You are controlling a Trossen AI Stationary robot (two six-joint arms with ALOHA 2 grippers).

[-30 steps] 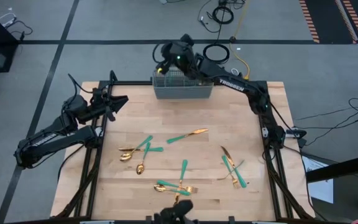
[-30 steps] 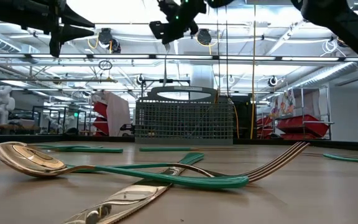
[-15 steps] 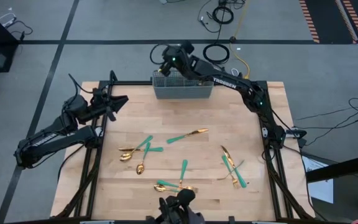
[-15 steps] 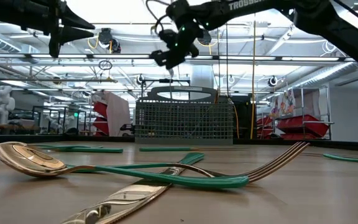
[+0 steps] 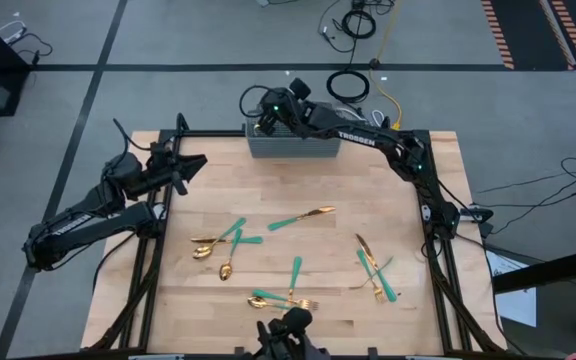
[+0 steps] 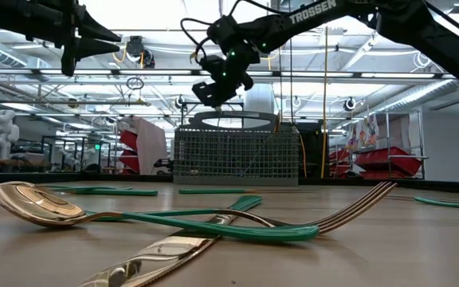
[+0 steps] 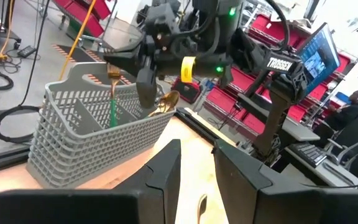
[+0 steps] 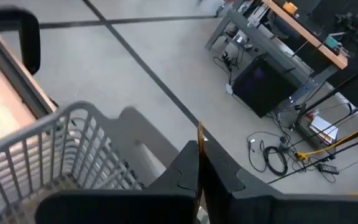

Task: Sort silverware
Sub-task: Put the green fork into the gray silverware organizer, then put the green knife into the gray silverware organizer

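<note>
Several pieces of silverware with gold heads and teal handles lie flat on the wooden table: one (image 5: 303, 217) mid-table, a cluster (image 5: 218, 243) on the left, another (image 5: 373, 268) on the right, and more near the near edge (image 5: 286, 298). The grey wire-mesh basket (image 5: 293, 140) stands at the far edge. My right gripper (image 5: 265, 118) hovers over the basket's left end, shut on one piece (image 7: 112, 93). My left gripper (image 5: 193, 163) waits open above the table's far left corner. My right gripper pinches one piece of silverware between its two fingers close to the gold head (image 7: 112, 74), reaching in from the side and tilted well toward level. The teal handle (image 7: 112, 109) hangs straight below the fingers into the basket's left end. Whether its lower tip touches the basket's bottom is hidden.
A second gold head (image 7: 166, 101) sticks up over the basket's rim (image 7: 129, 118). In the low view a spoon (image 6: 34, 203) and a fork (image 6: 357, 203) lie close to the near edge. Bare wood lies between the basket and the scattered pieces.
My right gripper has moved toward the basket's left end and come down from high above until it is just over the rim, carrying the held piece with it. The pieces on the table have stayed where they were.
</note>
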